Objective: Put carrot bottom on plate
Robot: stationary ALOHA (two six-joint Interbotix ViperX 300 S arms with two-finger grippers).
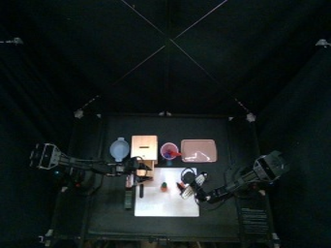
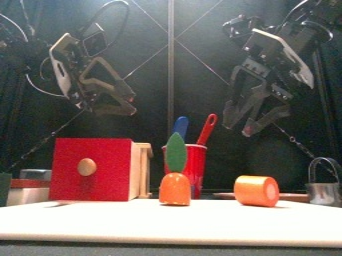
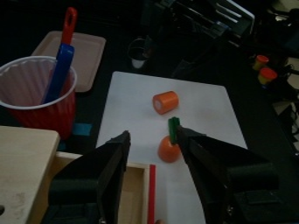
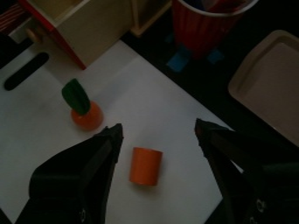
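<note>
The right end effector (image 4: 158,140) hangs spread wide above the orange carrot bottom (image 4: 145,165), holding nothing. The left end effector (image 3: 156,149) is spread too. The plate (image 1: 199,150) sits apart.

Occlusions and cut-offs across the views

Top view: table contents too small to tell apart, plate (image 1: 199,149) just a pink patch. Front: plate barely visible; red cup (image 2: 195,165) partly hidden by the carrot top piece (image 2: 175,176); metal object (image 2: 322,184) cut by the edge. Left wrist: red box (image 3: 35,175) cut off at the corner, plate (image 3: 61,51) partly hidden by the cup. Right wrist: plate (image 4: 271,79) and cup (image 4: 214,24) cropped.
</note>
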